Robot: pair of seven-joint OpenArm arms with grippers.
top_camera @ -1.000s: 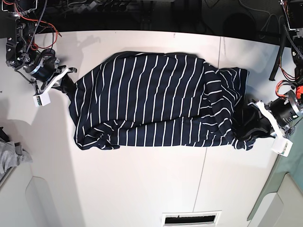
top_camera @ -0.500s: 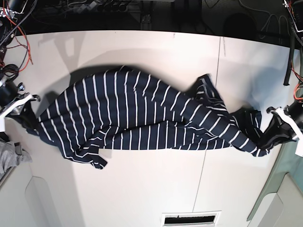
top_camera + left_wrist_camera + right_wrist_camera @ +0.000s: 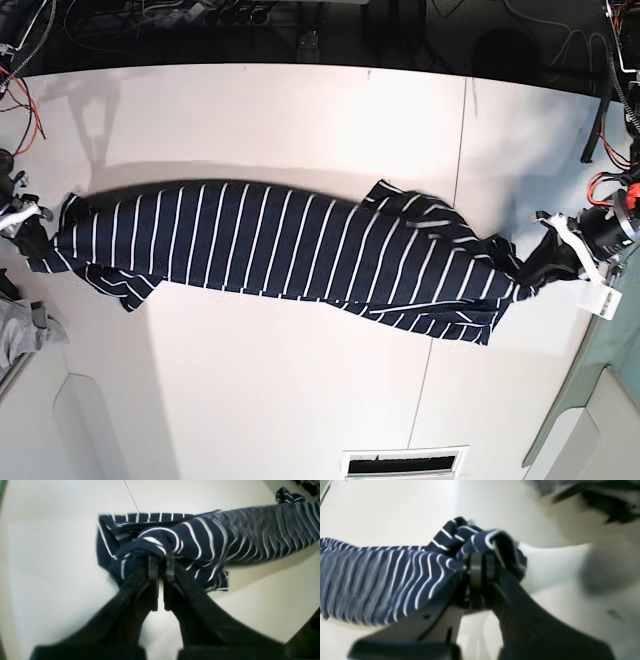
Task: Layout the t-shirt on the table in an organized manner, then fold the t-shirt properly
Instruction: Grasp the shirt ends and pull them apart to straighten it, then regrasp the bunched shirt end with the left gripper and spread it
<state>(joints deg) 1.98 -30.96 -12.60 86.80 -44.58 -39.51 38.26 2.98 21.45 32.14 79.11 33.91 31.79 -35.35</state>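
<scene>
From above we see the t-shirt (image 3: 290, 250) pulled into a long band across the middle of the table (image 3: 300, 400), its left end at the table's left edge and its right end near the right edge; only this view shows the whole span and the small grey cloth (image 3: 25, 330) lying apart at the near left. The left wrist view adds what the overhead cannot: the left gripper (image 3: 161, 566) has its jaws pinched together on a bunched fold of striped fabric, with the rest of the shirt trailing off to the far right. The right wrist view shows the right gripper (image 3: 481, 565) likewise clamped on a wad of the other end, though the picture is blurred. Compared with a second ago, the shirt was a broad, rumpled block in the middle; we now find it stretched much longer and narrower, with both grippers farther apart. Wide bare tabletop lies on the near and far sides of the band; hardly any remains at either end.
</scene>
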